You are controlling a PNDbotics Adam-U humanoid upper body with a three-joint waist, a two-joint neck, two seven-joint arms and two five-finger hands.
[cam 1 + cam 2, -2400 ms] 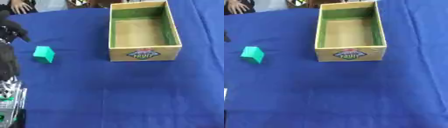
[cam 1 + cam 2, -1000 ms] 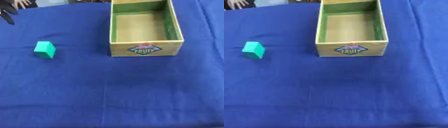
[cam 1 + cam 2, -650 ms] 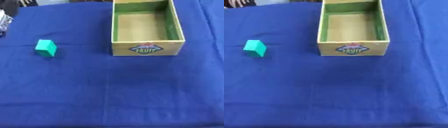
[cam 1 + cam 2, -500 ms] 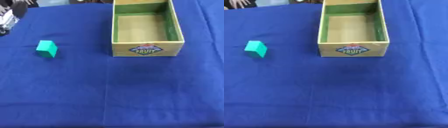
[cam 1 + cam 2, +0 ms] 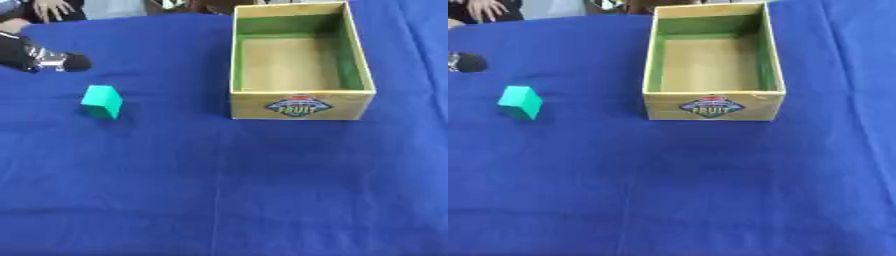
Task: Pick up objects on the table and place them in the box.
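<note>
One green block [image 5: 102,101], smooth and box-shaped with a slanted top, sits on the blue cloth tabletop [image 5: 219,190], well left of the open cardboard box [image 5: 299,102] with green inner walls. Left robot hand [image 5: 44,57] shows far left; its fingers' state cannot be told.

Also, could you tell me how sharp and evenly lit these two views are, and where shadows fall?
Left eye view: soft throughout, the box label's word FRUIT legible, the left robot hand smeared at the left edge. Right eye view: equally soft, only the label's word FRUIT legible; the green block casts a faint shadow on the blue cloth. Lighting is even in both, no glare; the box interior is dimmer along its back wall.
</note>
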